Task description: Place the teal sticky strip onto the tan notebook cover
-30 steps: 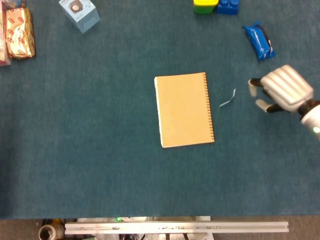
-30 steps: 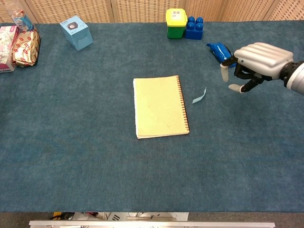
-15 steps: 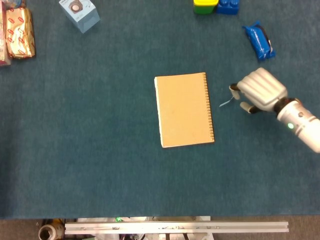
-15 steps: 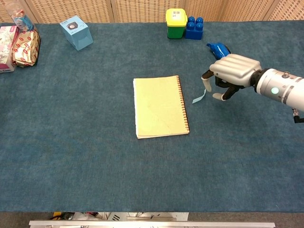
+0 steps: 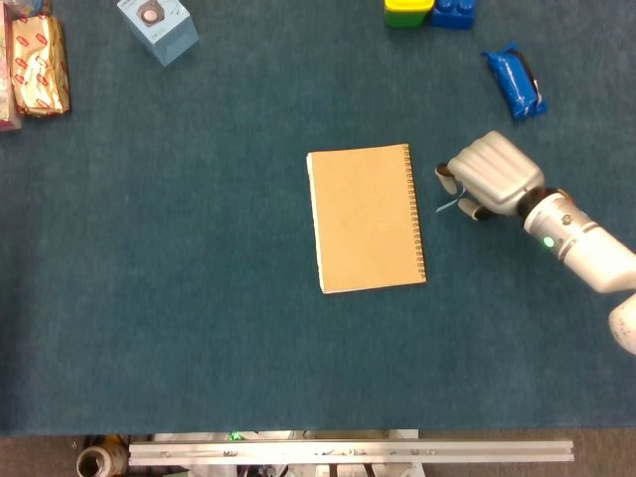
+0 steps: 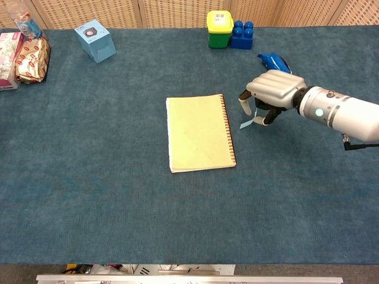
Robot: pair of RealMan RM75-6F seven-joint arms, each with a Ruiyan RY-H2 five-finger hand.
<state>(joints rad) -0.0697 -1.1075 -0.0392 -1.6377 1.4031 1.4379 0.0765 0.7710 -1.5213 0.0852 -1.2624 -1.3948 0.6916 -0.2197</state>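
Your right hand (image 5: 491,171) hangs palm-down just right of the notebook (image 5: 367,218), its fingers curled down around the strip (image 6: 247,122); whether they have actually pinched it, you cannot tell from either view. The strip's lower end pokes out below the fingertips, on the mat (image 5: 199,298) beside the spiral edge, apart from the cover. The notebook lies flat at the middle of the mat. Behind your hand sits a blue packet (image 5: 516,81); at the far edge stand a yellow-green tub (image 6: 219,28) and blue block (image 6: 241,34). Your left hand is out of sight
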